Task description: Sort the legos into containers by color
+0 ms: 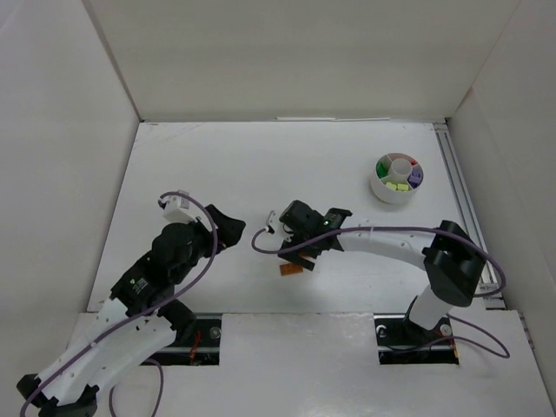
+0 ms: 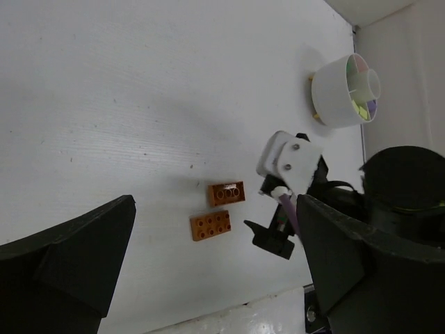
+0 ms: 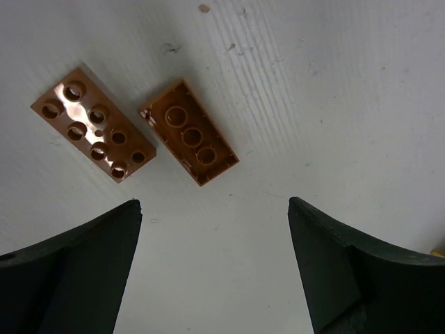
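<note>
Two abreast, lying flat on the bench [image 1: 261, 165] just ahead of the right pincer [image 3: 214, 203] as orange-brown legos [image 3: 189, 132], long axes slanting upper-left to lower-right in the right wrist view, one studs-up, one hollow-side-up. Gaping wide and empty at both that one and the left pincer [image 1: 233, 228].

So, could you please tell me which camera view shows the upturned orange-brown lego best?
The right wrist view: the upturned lego sits close up, its three underside tubes clear. The left wrist view shows the upturned lego small but recognisable. The top external view gives only a tiny orange patch, too small to tell bricks apart.
</note>
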Robot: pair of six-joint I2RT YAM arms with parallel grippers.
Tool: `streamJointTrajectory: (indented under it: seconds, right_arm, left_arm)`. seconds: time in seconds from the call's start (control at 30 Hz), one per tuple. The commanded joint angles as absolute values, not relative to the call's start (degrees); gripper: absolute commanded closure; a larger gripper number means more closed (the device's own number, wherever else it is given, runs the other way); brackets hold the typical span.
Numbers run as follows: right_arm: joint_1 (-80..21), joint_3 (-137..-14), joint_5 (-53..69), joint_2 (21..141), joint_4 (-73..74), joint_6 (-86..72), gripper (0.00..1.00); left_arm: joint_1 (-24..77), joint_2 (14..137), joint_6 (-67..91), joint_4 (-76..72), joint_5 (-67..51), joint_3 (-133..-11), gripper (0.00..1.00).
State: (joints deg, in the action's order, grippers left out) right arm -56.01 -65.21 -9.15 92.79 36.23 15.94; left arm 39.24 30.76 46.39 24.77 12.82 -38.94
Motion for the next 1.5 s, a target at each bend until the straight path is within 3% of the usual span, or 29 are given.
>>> streamJointTrajectory:
  seconds: [0.0,0.3,0.6,0.8,1.0,1.1,1.47]
  right_arm:
    - [-56.5,-67.9,-12.0,95.9,37.4,18.5,0.10]
    - [-57.0,-68.5,-16.7,103.2,34.7,21.4,0.11]
    - [-57.0,-69.6,-9.5,104.5,28.9,27.9,0.12]
    - [-57.0,-70.0,-2.3,106.6,29.6,30.4,0.39]
    - [-56.5,-67.3,0.3,105.9,27.1,29.8,0.40]
    - [-56.0,-67.3,1.0,105.9,26.5,29.3,0.52]
    - [-51.3,-65.3,-0.4,99.9,21.2,25.6,0.74]
  left_arm:
    - [39.1,28.3,50.4,29.0,15.9,-37.9,0.00]
    - [39.1,30.9,49.2,32.0,17.8,-41.5,0.00]
    - [39.1,33.7,48.2,30.8,17.8,-41.5,0.00]
    - [39.1,33.7,49.4,30.8,19.0,-41.5,0.00]
    - [39.1,33.1,49.4,30.2,19.0,-40.4,0.00]
    - [39.1,34.2,49.4,30.2,19.0,-40.4,0.00]
    - [39.1,33.6,49.4,30.8,19.0,-40.4,0.00]
